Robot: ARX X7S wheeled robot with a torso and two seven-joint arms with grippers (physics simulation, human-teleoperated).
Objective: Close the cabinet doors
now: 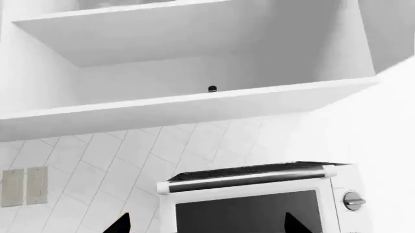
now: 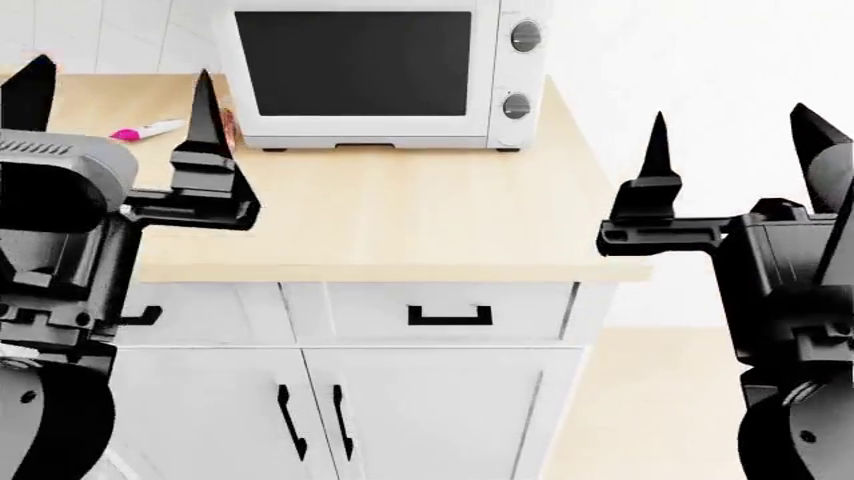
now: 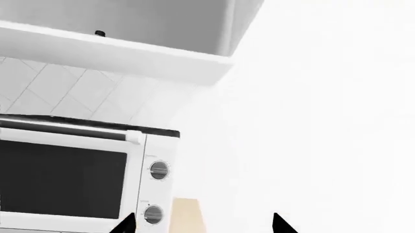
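An upper wall cabinet [image 1: 194, 107] hangs above the microwave [image 1: 259, 204], its inside open to view with a shelf [image 1: 129, 22] across it. I cannot make out its doors in either wrist view. A small dark knob [image 1: 212, 89] sits at the cabinet's front lower edge [image 3: 129, 53]. In the head view the lower cabinet doors [image 2: 427, 410] under the counter are shut. Both grippers are raised, pointing up over the counter. My left gripper [image 2: 118, 95] and my right gripper [image 2: 737, 140] are open and hold nothing.
The white microwave [image 2: 387, 70] stands at the back of the wooden counter [image 2: 387, 220], with a pink-and-white pen-like object [image 2: 147, 130] to its left. A drawer [image 2: 450, 315] lies under the counter edge. A wall outlet [image 1: 25, 186] is on the tiled backsplash. A white wall [image 3: 324, 121] is on the right.
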